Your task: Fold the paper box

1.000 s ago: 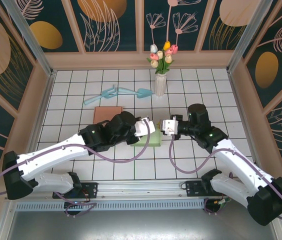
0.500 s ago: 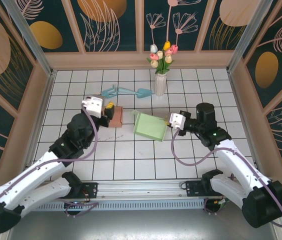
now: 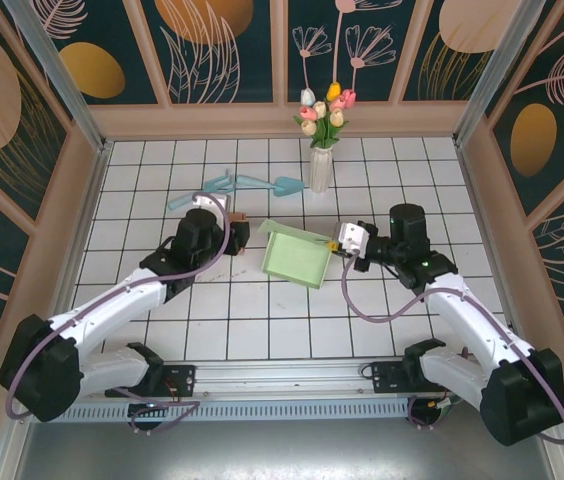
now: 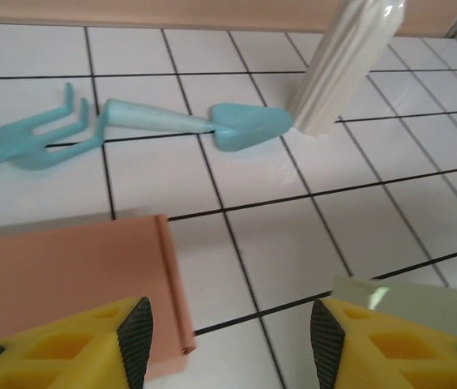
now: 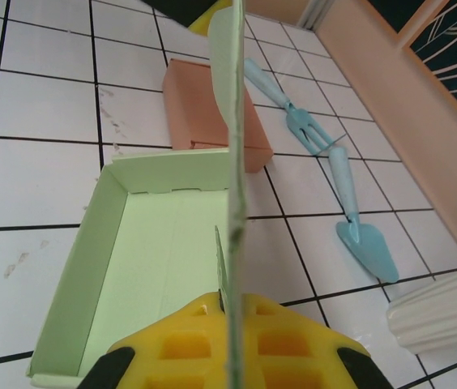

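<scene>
Green and pale, the shallow paper box (image 3: 297, 257) lies open-side up near the middle of the white tiled table (image 3: 162, 160), between the two arms, with its low walls folded up around a flat floor. The right gripper (image 3: 337, 243) is at the box's far right corner, clamped on the far wall there; in the right wrist view that wall rises as a thin sheet seen edge-on, pinched between the yellow fingers (image 5: 293, 336), with the rest of the box (image 5: 155, 267) spreading out to the left of them on the tiles. The left gripper (image 3: 239, 232) hovers just beside the box's left far corner, apart from it, and its jaws stand parted with nothing between them. In the left wrist view the two black-padded yellow fingers (image 4: 135, 340) frame bare tile, a corner of the green box (image 4: 407, 292) showing just past the right-hand finger and a flat salmon-pink cardboard box (image 4: 66, 275) lying under the left-hand one. That pink box (image 5: 204, 105) sits just beyond the green one on the far left side; whether the two touch cannot be told. Farther back lie a turquoise plastic garden fork (image 3: 207, 190) and a matching trowel (image 3: 272, 184), end to end, the trowel's blade near a white ribbed vase (image 3: 320, 170) holding pastel tulips
</scene>
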Robot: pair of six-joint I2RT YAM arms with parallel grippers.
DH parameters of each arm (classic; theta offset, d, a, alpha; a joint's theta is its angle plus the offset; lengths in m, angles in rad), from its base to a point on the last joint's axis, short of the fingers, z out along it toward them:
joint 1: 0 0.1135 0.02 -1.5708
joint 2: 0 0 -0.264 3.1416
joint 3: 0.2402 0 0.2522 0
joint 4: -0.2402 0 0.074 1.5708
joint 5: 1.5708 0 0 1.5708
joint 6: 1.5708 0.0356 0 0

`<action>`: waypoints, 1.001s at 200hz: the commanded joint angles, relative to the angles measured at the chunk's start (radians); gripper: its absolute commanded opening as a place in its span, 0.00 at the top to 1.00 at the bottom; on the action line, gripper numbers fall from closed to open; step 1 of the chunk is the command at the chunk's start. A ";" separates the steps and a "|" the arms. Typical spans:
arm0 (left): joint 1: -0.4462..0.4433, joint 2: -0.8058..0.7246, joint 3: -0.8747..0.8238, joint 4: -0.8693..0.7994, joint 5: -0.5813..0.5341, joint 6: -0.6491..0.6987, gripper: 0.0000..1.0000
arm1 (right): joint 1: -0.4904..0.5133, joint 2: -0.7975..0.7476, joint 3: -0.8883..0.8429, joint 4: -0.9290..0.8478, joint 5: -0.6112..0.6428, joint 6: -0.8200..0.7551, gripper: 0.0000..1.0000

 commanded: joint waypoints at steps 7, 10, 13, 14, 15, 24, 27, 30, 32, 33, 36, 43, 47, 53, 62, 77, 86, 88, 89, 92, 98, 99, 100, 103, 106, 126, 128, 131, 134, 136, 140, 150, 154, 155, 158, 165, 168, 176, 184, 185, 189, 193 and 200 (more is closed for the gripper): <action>0.002 0.041 0.049 0.010 0.060 -0.029 0.45 | 0.010 0.002 0.032 0.052 -0.015 0.041 1.00; 0.002 0.046 0.048 0.013 0.068 -0.030 0.46 | 0.011 0.003 0.031 0.054 -0.013 0.044 1.00; 0.000 0.051 0.046 0.017 0.078 -0.032 0.46 | 0.012 0.003 0.030 0.057 -0.013 0.046 1.00; -0.001 0.053 0.044 0.018 0.081 -0.033 0.46 | 0.012 0.004 0.029 0.059 -0.012 0.046 1.00; -0.001 0.055 0.044 0.020 0.084 -0.035 0.47 | 0.012 0.004 0.028 0.060 -0.011 0.048 1.00; -0.005 0.069 0.032 0.042 0.111 -0.048 0.49 | 0.016 0.004 0.021 0.077 0.005 0.060 1.00; -0.008 0.073 0.028 0.051 0.119 -0.052 0.49 | 0.017 0.004 0.019 0.081 0.012 0.063 1.00; -0.011 0.077 0.023 0.059 0.126 -0.056 0.49 | 0.020 0.004 0.016 0.084 0.020 0.064 1.00; -0.015 0.080 0.021 0.064 0.131 -0.059 0.50 | 0.021 0.006 0.016 0.085 0.024 0.064 1.00; -0.017 0.081 0.020 0.067 0.132 -0.060 0.50 | 0.022 0.006 0.015 0.086 0.027 0.065 1.00; -0.022 0.085 0.016 0.076 0.136 -0.063 0.50 | 0.024 0.006 0.014 0.087 0.032 0.064 1.00; -0.033 0.094 0.008 0.093 0.140 -0.071 0.50 | 0.028 0.010 0.011 0.088 0.045 0.061 1.00; -0.042 0.099 0.006 0.100 0.139 -0.075 0.50 | 0.031 0.012 0.009 0.088 0.053 0.059 1.00; -0.055 0.108 0.006 0.107 0.137 -0.080 0.50 | 0.038 0.016 0.006 0.086 0.066 0.053 1.00; -0.071 0.118 0.006 0.117 0.128 -0.086 0.49 | 0.055 0.022 -0.002 0.081 0.090 0.032 1.00; -0.090 0.140 0.010 0.131 0.115 -0.094 0.49 | 0.091 0.036 -0.022 0.069 0.135 -0.008 1.00; -0.095 0.156 0.012 0.140 0.107 -0.098 0.49 | 0.108 0.045 -0.033 0.069 0.148 -0.021 1.00; -0.096 0.161 0.011 0.142 0.105 -0.099 0.49 | 0.110 0.048 -0.034 0.069 0.150 -0.022 1.00; -0.095 0.163 0.010 0.143 0.104 -0.099 0.49 | 0.112 0.047 -0.035 0.069 0.151 -0.023 1.00; -0.096 0.168 0.010 0.145 0.104 -0.100 0.49 | 0.116 0.051 -0.036 0.068 0.154 -0.027 1.00; -0.096 0.179 0.005 0.153 0.100 -0.101 0.49 | 0.126 0.057 -0.040 0.064 0.157 -0.036 1.00; -0.096 0.180 0.005 0.154 0.100 -0.101 0.49 | 0.127 0.058 -0.041 0.063 0.157 -0.037 1.00; -0.096 0.182 0.004 0.156 0.100 -0.102 0.49 | 0.128 0.060 -0.042 0.062 0.157 -0.039 1.00; -0.096 0.186 0.000 0.160 0.100 -0.104 0.49 | 0.132 0.064 -0.044 0.058 0.160 -0.043 1.00; -0.097 0.192 -0.005 0.167 0.102 -0.106 0.49 | 0.136 0.069 -0.045 0.055 0.162 -0.049 1.00; -0.100 0.215 -0.051 0.218 0.102 -0.117 0.50 | 0.161 0.101 -0.059 0.026 0.198 -0.110 1.00; -0.100 0.216 -0.057 0.223 0.101 -0.118 0.50 | 0.163 0.105 -0.061 0.021 0.205 -0.117 1.00; -0.100 0.220 -0.064 0.229 0.097 -0.119 0.50 | 0.167 0.112 -0.063 0.014 0.216 -0.130 1.00; -0.100 0.221 -0.073 0.235 0.093 -0.119 0.50 | 0.171 0.118 -0.064 0.005 0.228 -0.143 1.00; -0.100 0.222 -0.077 0.240 0.090 -0.121 0.50 | 0.173 0.122 -0.064 -0.002 0.234 -0.151 1.00; -0.102 0.224 -0.087 0.246 0.086 -0.120 0.51 | 0.179 0.131 -0.065 -0.016 0.250 -0.170 1.00; -0.103 0.222 -0.114 0.266 0.080 -0.123 0.51 | 0.188 0.154 -0.066 -0.048 0.288 -0.207 1.00; -0.104 0.221 -0.126 0.276 0.079 -0.126 0.51 | 0.188 0.161 -0.066 -0.058 0.301 -0.214 1.00; -0.103 0.219 -0.129 0.279 0.079 -0.127 0.51 | 0.188 0.162 -0.066 -0.061 0.304 -0.216 1.00; -0.105 0.219 -0.139 0.287 0.079 -0.129 0.51 | 0.188 0.167 -0.066 -0.067 0.314 -0.222 1.00; -0.107 0.212 -0.158 0.304 0.079 -0.134 0.51 | 0.205 0.175 -0.063 -0.087 0.330 -0.238 1.00; -0.109 0.210 -0.167 0.308 0.079 -0.135 0.51 | 0.210 0.178 -0.063 -0.094 0.337 -0.244 1.00; -0.114 0.202 -0.185 0.319 0.075 -0.140 0.52 | 0.220 0.180 -0.065 -0.105 0.357 -0.258 1.00; -0.121 0.195 -0.204 0.328 0.069 -0.142 0.52 | 0.230 0.175 -0.070 -0.115 0.370 -0.274 1.00; -0.121 0.194 -0.206 0.329 0.069 -0.142 0.52 | 0.231 0.175 -0.070 -0.116 0.371 -0.275 1.00; -0.124 0.190 -0.215 0.334 0.067 -0.143 0.52 | 0.235 0.173 -0.073 -0.120 0.379 -0.283 1.00; -0.127 0.186 -0.224 0.339 0.066 -0.144 0.52 | 0.240 0.169 -0.076 -0.121 0.387 -0.288 1.00; -0.132 0.180 -0.238 0.346 0.066 -0.149 0.52 | 0.247 0.166 -0.081 -0.123 0.405 -0.296 1.00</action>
